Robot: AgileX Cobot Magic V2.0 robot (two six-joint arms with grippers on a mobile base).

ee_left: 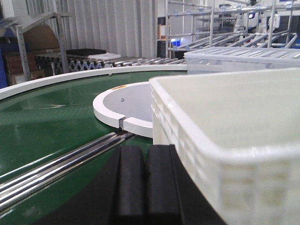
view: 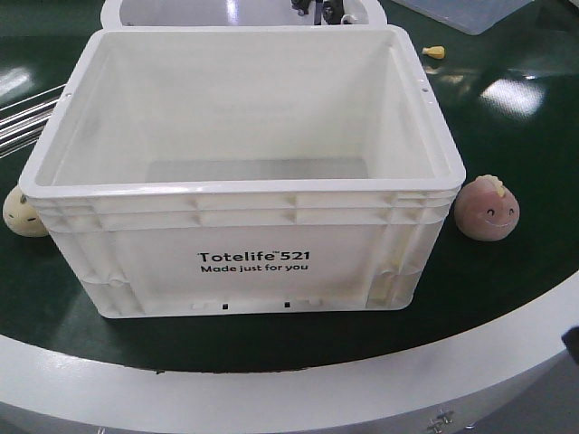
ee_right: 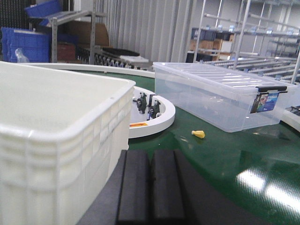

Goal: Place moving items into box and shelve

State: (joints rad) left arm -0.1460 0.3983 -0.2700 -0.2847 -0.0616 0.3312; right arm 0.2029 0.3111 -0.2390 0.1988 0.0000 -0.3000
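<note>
A white Totelife crate [view: 244, 192] stands open and empty on the green conveyor surface. A pink smiling round toy [view: 486, 210] lies against its right side. A cream round toy [view: 23, 214] lies at its left corner. A small yellow piece [view: 435, 51] lies far right and also shows in the right wrist view [ee_right: 198, 134]. My left gripper [ee_left: 145, 154] is shut and empty beside the crate's left wall [ee_left: 225, 140]. My right gripper [ee_right: 151, 157] is shut and empty beside the crate's right wall [ee_right: 61, 126]. Only a bit of my right gripper shows in the front view.
A clear lidded storage bin [ee_right: 215, 93] stands on the belt to the far right. A white central hub ring [ee_left: 117, 110] lies behind the crate. Steel rails [ee_left: 61, 161] run along the left. The white outer rim [view: 271, 384] borders the near edge.
</note>
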